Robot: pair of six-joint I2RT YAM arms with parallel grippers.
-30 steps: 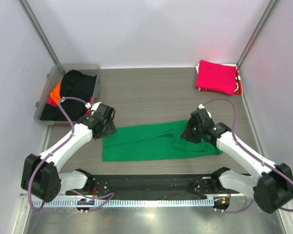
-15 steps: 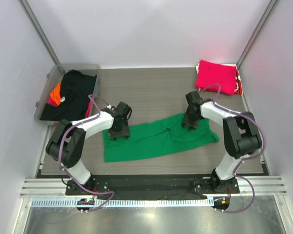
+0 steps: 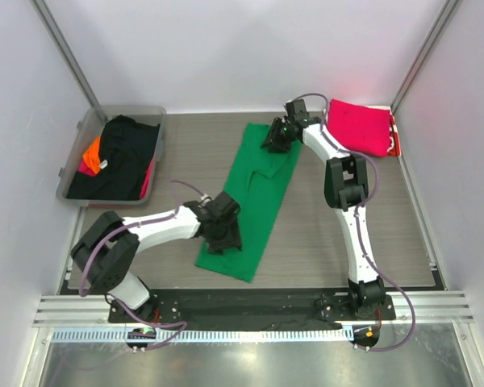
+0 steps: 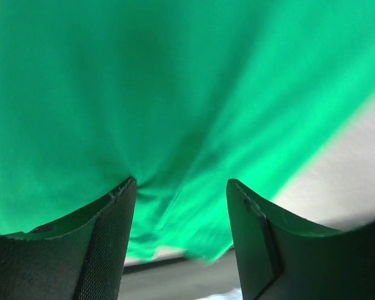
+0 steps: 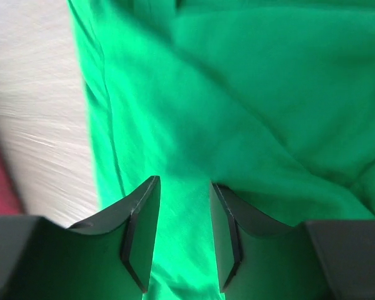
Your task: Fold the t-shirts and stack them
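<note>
Green t-shirt [image 3: 254, 201] swung round since 0.5 s ago: was crosswise, now lengthwise mid-table, far end near magenta t-shirt [image 3: 356, 126]. Left gripper [image 3: 226, 234] at near end, right gripper [image 3: 276, 137] at far end — cloth betw. both jaws. Repositioned only — fold not yet done.

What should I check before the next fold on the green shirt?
1. Left gripper at the near end of the green t-shirt: ok.
2. Right gripper at its far end: ok.
3. Both grips closed on cloth: cannot tell; in the wrist views the jaws stand apart with cloth between them.
4. Shirt lying flat: not ok; wrinkles show in both wrist views.
5. Folded pink t-shirt apart from the green one: ok.
</note>
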